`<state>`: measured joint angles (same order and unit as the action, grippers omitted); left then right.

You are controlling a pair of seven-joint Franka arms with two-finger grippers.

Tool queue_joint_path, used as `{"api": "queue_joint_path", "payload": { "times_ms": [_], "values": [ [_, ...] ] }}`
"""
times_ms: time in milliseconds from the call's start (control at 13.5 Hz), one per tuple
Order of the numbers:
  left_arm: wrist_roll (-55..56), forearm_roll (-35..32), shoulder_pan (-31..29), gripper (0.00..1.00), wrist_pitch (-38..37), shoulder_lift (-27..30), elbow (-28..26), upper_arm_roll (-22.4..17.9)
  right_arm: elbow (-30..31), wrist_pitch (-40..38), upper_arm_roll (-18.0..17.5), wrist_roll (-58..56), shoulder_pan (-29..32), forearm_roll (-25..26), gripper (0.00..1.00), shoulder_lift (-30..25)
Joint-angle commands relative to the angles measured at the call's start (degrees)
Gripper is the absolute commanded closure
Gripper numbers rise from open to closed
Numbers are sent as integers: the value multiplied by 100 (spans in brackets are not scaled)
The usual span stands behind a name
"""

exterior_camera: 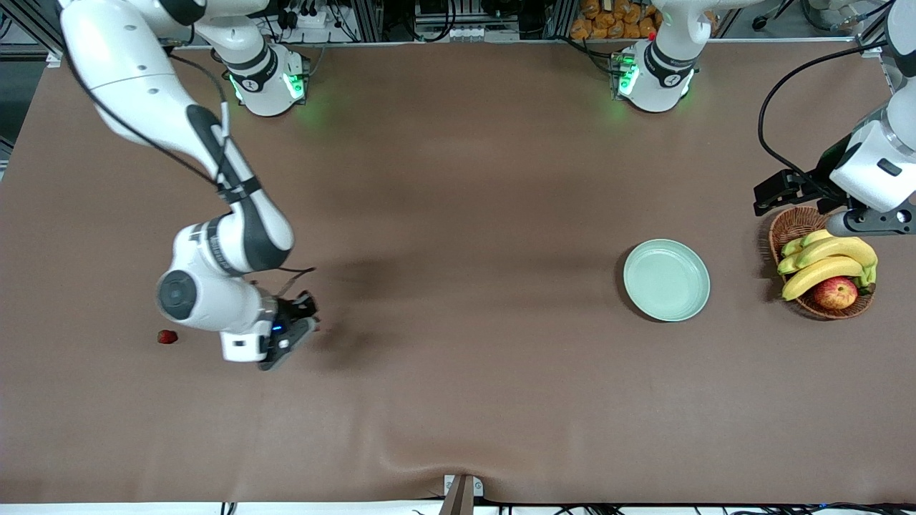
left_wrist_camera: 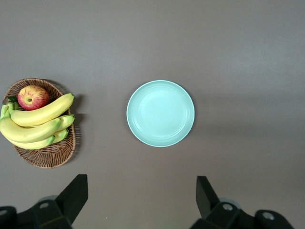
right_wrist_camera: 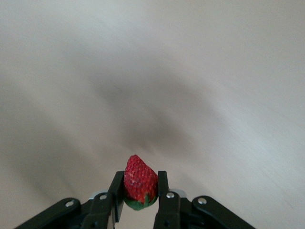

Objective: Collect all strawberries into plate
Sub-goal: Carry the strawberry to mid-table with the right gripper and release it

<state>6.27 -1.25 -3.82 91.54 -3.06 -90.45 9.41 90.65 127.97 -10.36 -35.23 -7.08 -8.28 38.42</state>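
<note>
Right gripper (right_wrist_camera: pixel 141 200) clamps one strawberry (right_wrist_camera: pixel 140 183) over the tabletop (exterior_camera: pixel 458 214) at the right arm's end. Plate (exterior_camera: pixel 666 280) well apart, empty. Second strawberry (exterior_camera: pixel 167 336) lies loose. Left gripper (left_wrist_camera: pixel 143 198) spread, waiting above the plate. Risk: small berry slipping during the long carry.

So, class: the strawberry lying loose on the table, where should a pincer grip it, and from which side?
Probably from straight above: the strawberry is tiny and lies low on the table, so close the fingers across its red body. Which way its cap points cannot be told.
</note>
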Motion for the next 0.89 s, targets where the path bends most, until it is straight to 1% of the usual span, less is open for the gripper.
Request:
{"api": "queue_joint_path", "payload": {
  "times_ms": [0, 222, 369, 591, 812],
  "values": [
    [50, -77, -22, 0, 74, 42, -78, 34, -118, 323, 16, -45, -564, -86, 100, 95],
    [50, -77, -22, 0, 118, 42, -95, 34, -171, 946, 16, 59, -1197, -112, 100, 384],
    [50, -77, -22, 0, 145, 34, -130, 34, -215, 1255, 16, 410, -1479, -95, 100, 490],
    [50, -77, -22, 0, 197, 7, -166, 34, -434, 1528, 60, 840, -2024, -68, 100, 692],
    [50, -77, -5, 0, 233, -10, -209, 34, -688, 1581, 130, 1490, -2525, -24, 100, 868]
  ]
}}
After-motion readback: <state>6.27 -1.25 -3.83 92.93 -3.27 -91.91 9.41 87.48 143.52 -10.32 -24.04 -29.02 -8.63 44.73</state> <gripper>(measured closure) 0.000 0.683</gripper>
